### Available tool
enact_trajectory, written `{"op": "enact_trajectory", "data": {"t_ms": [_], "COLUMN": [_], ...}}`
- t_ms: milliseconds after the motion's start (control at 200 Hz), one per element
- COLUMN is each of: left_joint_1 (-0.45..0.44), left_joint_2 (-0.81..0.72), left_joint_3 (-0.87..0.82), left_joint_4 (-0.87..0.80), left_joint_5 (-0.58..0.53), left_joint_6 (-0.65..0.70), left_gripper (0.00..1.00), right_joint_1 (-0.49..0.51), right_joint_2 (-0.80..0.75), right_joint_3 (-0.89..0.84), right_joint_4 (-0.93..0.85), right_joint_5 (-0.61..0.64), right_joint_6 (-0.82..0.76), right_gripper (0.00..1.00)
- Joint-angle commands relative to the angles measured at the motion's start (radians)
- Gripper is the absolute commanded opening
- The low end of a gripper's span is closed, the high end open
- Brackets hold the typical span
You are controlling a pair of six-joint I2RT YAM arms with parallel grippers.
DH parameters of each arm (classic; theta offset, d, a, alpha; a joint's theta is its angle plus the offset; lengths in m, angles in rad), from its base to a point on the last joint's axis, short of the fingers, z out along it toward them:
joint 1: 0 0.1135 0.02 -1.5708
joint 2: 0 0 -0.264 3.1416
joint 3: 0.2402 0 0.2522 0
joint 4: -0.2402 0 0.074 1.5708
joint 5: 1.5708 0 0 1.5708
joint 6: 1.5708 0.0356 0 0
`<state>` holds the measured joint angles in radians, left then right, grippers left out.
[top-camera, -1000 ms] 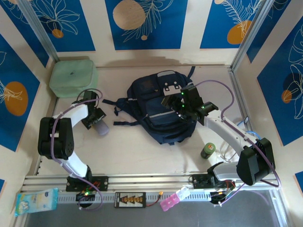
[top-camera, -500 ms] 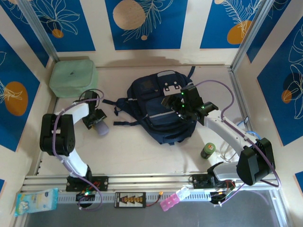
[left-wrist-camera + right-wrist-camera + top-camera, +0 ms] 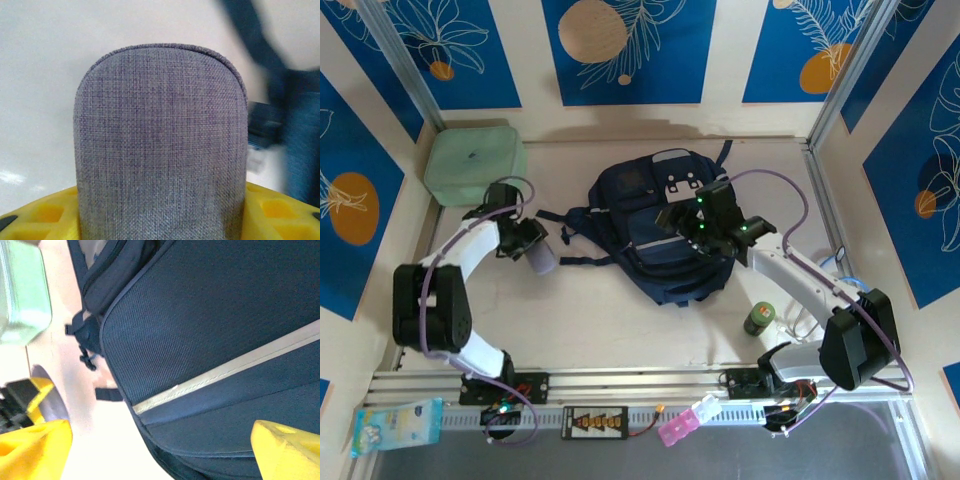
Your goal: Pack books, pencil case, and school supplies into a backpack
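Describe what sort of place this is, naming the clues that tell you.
Probably a robotics test cell: left arm and right arm bolted to a rail, printed panels walling in the table, a backpack laid out.

The worktop is a smooth cream surface closed in on three sides. The back wall, left wall and right wall are cream boards set with deep blue panels, each drawn over with white leaf outlines and an orange or tan disc. Two slanting aluminium posts stand in the back corners. An aluminium rail runs along the near edge, with a dark grey strip of floor below it. The light is bright and even, leaving a soft shadow along the foot of the back wall.
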<state>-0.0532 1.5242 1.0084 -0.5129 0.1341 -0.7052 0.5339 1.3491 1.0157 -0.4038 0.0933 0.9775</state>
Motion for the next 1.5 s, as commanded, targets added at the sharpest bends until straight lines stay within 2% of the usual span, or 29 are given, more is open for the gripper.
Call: {"op": "enact_trajectory", "data": {"t_ms": [0, 100, 245, 345, 470, 600, 675, 805, 1025, 1085, 1305, 1465, 1495], "left_joint_1": [-0.036, -0.07, -0.112, -0.134, -0.158, -0.171, -0.175, -0.177, -0.175, -0.174, -0.13, -0.123, -0.125], "left_joint_2": [-0.068, -0.101, -0.13, -0.122, -0.119, -0.116, -0.115, -0.114, -0.122, -0.124, -0.152, -0.215, -0.221], "left_joint_3": [0.008, 0.008, 0.006, 0.005, 0.01, 0.008, 0.001, -0.01, -0.003, -0.004, 0.0, 0.006, 0.012], "left_joint_4": [0.056, 0.113, 0.207, 0.28, 0.299, 0.3, 0.31, 0.33, 0.345, 0.353, 0.347, 0.349, 0.342], "left_joint_5": [0.22, 0.316, 0.393, 0.474, 0.489, 0.493, 0.494, 0.501, 0.492, 0.492, 0.487, 0.46, 0.458], "left_joint_6": [-0.051, -0.121, -0.236, -0.315, -0.347, -0.359, -0.368, -0.385, -0.408, -0.417, -0.358, -0.247, -0.215], "left_gripper": [0.43, 0.43, 0.44, 0.44, 0.45, 0.45, 0.45, 0.45, 0.46, 0.51, 0.81, 0.99, 1.0], "right_joint_1": [0.067, 0.146, 0.271, 0.332, 0.344, 0.342, 0.342, 0.336, 0.334, 0.331, 0.294, 0.228, 0.214], "right_joint_2": [0.052, 0.118, 0.211, 0.25, 0.277, 0.317, 0.343, 0.398, 0.409, 0.398, 0.319, 0.201, 0.171], "right_joint_3": [0.048, 0.103, 0.191, 0.224, 0.23, 0.285, 0.323, 0.384, 0.382, 0.368, 0.288, 0.182, 0.164], "right_joint_4": [0.054, 0.101, 0.169, 0.205, 0.272, 0.265, 0.25, 0.234, 0.245, 0.251, 0.259, 0.25, 0.24], "right_joint_5": [-0.053, -0.076, -0.096, -0.066, -0.053, -0.043, -0.046, -0.091, -0.082, -0.069, -0.047, -0.05, -0.037], "right_joint_6": [-0.054, -0.097, -0.152, -0.151, -0.114, -0.12, -0.128, -0.128, -0.086, -0.087, -0.099, -0.102, -0.107], "right_gripper": [0.92, 0.91, 0.9, 0.9, 0.89, 0.86, 0.8, 0.61, 0.41, 0.37, 0.34, 0.33, 0.33]}}
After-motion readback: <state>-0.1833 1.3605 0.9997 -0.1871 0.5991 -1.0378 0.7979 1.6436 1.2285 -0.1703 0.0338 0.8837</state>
